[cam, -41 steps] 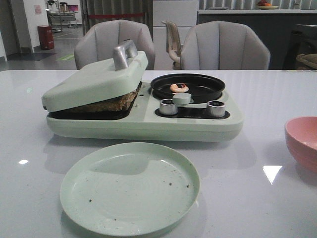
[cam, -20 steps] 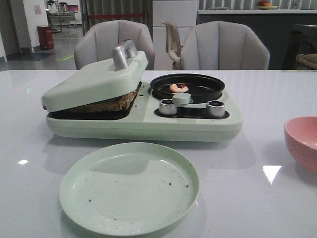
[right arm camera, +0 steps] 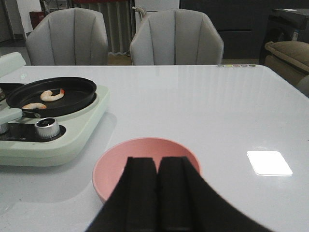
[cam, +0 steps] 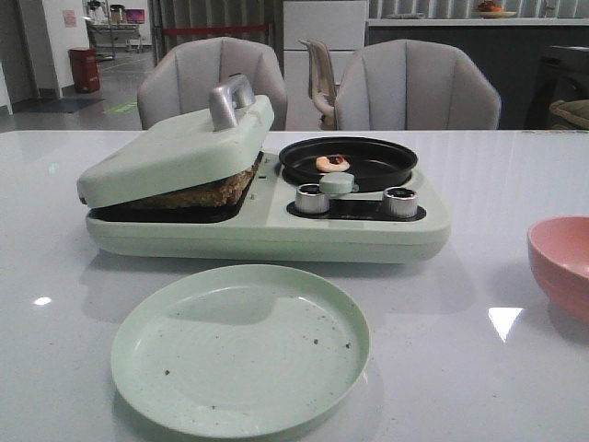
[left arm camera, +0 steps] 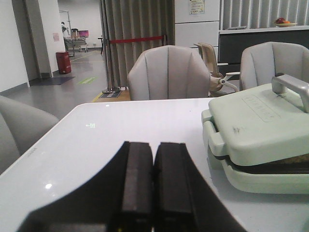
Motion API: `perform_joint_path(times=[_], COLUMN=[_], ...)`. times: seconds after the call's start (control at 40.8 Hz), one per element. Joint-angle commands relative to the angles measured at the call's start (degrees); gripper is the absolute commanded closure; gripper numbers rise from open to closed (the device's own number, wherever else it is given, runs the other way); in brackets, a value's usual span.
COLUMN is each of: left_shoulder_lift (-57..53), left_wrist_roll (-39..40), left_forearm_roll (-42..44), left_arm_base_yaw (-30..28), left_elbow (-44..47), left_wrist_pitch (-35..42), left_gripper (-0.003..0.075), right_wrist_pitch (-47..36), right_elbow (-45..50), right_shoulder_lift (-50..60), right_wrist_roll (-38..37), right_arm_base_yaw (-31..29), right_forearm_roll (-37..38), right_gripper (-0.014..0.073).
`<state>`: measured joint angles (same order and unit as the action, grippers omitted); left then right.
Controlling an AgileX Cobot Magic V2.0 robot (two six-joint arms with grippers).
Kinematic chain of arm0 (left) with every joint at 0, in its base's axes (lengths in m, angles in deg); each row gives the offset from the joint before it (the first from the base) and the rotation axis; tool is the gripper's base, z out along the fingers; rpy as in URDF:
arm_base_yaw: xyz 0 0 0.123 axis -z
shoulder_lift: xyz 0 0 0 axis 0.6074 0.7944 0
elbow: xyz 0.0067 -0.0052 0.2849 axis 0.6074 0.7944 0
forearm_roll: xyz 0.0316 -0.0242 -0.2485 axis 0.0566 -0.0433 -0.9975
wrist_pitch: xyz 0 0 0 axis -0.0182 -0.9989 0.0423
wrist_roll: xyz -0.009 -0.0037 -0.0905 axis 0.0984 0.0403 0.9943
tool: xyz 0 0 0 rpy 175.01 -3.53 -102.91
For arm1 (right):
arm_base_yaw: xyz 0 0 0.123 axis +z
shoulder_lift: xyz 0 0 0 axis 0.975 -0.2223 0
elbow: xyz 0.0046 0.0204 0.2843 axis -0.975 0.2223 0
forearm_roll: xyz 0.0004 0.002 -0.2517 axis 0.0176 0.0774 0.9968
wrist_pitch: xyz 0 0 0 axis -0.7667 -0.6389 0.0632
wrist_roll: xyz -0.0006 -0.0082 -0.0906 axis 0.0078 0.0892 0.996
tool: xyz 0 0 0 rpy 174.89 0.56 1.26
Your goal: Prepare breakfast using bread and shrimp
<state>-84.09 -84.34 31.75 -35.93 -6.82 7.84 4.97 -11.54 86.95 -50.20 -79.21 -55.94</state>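
The bread (cam: 198,194) lies inside the pale green breakfast maker (cam: 267,230), pressed under its half-lowered lid (cam: 175,147); only a brown edge shows, also as a sliver of bread (left arm camera: 289,162) in the left wrist view. The shrimp (cam: 332,163) rest in the round black pan (cam: 368,170). The right wrist view shows two curled pieces there, both shrimp (right arm camera: 51,95). My left gripper (left arm camera: 153,145) is shut and empty, left of the maker. My right gripper (right arm camera: 158,159) is shut and empty, over the pink bowl (right arm camera: 145,159). Neither gripper shows in the front view.
A pale green plate (cam: 241,345) with a few crumbs sits in front of the maker. The pink bowl (cam: 561,262) stands at the table's right. Two metal knobs (cam: 311,198) face front on the maker. Grey chairs (cam: 419,87) stand behind the table.
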Motion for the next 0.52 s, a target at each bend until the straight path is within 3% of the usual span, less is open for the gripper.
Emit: perform_joint_path(times=[0.0,0.491], left_shoulder_lift=[-1.2,-1.2], left_wrist_roll=[0.3,0.3], left_forearm_roll=[-0.4,-0.4], left_arm_base_yaw=[0.4,0.4], left_elbow=[0.3,0.3], left_wrist_pitch=[4.9,4.9], left_gripper=[0.0610,0.0610], right_wrist_pitch=[-5.5,-5.9], right_elbow=[-1.0,-1.0], right_shoulder_lift=[1.3,1.3], right_wrist_roll=[0.3,0.3], right_arm_base_yaw=[-0.3,-0.2], right_forearm_roll=[-0.2,-0.2], right_gripper=[0.0558,0.0558])
